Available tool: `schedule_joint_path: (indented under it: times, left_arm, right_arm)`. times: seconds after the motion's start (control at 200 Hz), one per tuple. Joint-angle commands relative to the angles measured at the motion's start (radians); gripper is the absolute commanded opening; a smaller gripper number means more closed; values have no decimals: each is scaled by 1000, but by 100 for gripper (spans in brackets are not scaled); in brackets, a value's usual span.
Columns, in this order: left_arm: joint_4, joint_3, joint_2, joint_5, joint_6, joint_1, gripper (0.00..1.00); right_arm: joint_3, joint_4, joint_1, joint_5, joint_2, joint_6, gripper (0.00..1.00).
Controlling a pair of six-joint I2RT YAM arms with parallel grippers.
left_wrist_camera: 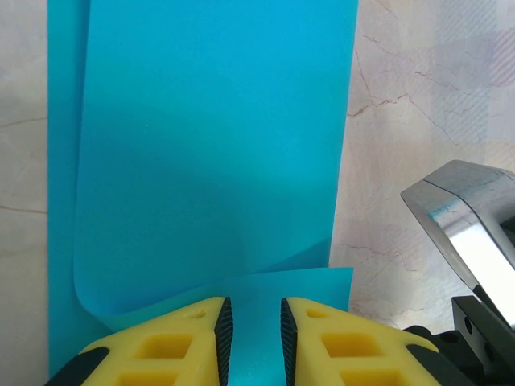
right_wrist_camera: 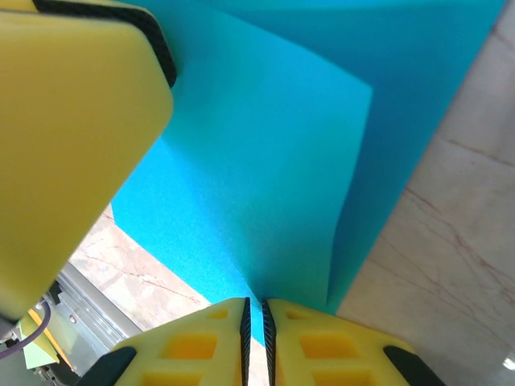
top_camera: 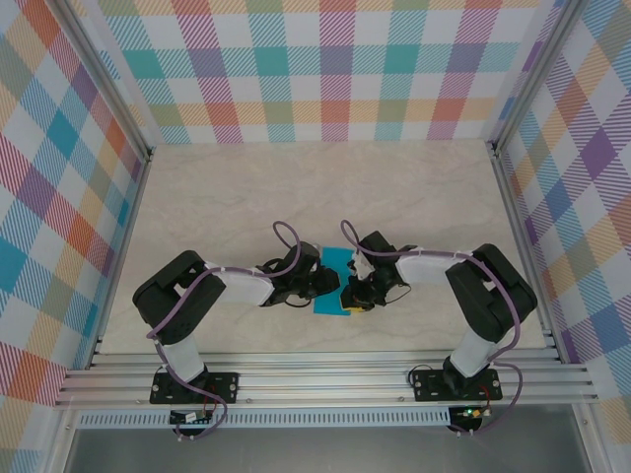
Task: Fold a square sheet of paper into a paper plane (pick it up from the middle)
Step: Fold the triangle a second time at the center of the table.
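The square sheet of paper (top_camera: 333,259) is teal-blue and lies partly folded on the marble table between both arms. In the left wrist view the sheet (left_wrist_camera: 209,145) has one flap curling up from its left side over the rest. My left gripper (left_wrist_camera: 251,310) sits low over the middle of the sheet, its jaws a little apart with flat paper showing between them. My right gripper (right_wrist_camera: 256,310) is slightly open by an edge of the sheet (right_wrist_camera: 265,161), which lifts away from the table there. In the top view the left gripper (top_camera: 323,281) and right gripper (top_camera: 352,294) almost touch.
The marble tabletop (top_camera: 296,187) stretches behind the arms. Checked walls (top_camera: 325,69) close off the back and both sides. An aluminium rail (top_camera: 325,379) runs along the near edge. The left gripper's yellow finger (right_wrist_camera: 72,145) looms close beside my right wrist.
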Motion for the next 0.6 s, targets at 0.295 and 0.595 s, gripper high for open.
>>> schedule_joint_path:
  times: [0.295, 0.595]
  left_arm:
    - [-56, -10, 27, -30, 5, -17, 25]
    - [-55, -10, 31, -23, 4, -16, 25]
  right_arm:
    - [-119, -29, 2, -6, -43, 56, 18]
    - [-148, 22, 1, -78, -106, 95, 22]
